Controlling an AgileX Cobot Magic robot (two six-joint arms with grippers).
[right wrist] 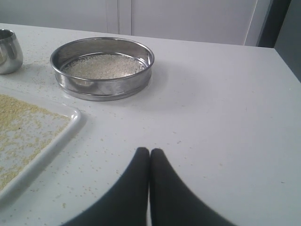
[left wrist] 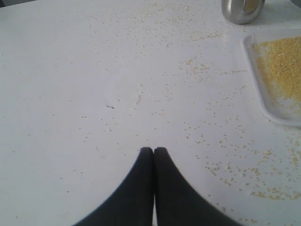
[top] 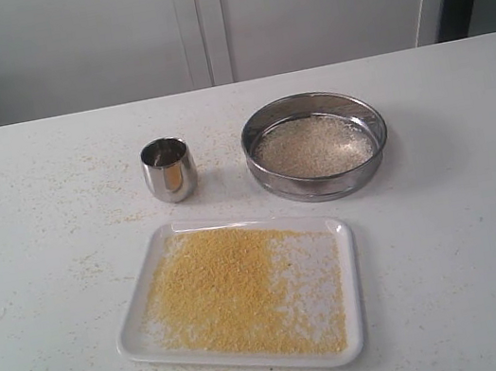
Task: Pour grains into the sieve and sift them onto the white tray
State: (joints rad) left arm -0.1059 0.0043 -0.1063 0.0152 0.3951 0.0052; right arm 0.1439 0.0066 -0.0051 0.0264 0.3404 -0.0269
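1. Exterior camera alone takes in the whole layout: tray (top: 351, 292) at the near middle of the table (top: 468, 233), sieve (top: 322, 186) behind it to the right, cup (top: 168, 169) behind it to the left, all three standing apart. Shows neither arm.
2. Grains (top: 228, 290) in two lots: yellow, spread over most of the tray and thinner toward its right end; paler and coarser, lying on the sieve's mesh. Loose specks scattered over the table around the tray.
3. Left wrist camera alone catches the left gripper (left wrist: 153, 150): black fingertips pressed together, nothing between them, over speckled table. Cuts the tray down to one end and the cup to its lower part.
4. Right wrist camera alone catches the right gripper (right wrist: 149, 151): fingertips likewise together and empty, over the table beside the tray's corner and well short of the sieve. Shows the sieve whole with its pale layer inside, the tray only as a corner, the cup half cropped at the frame edge.
5. Hard to make out: the cup's inside, lost in reflections. Both grippers hang well above the table.
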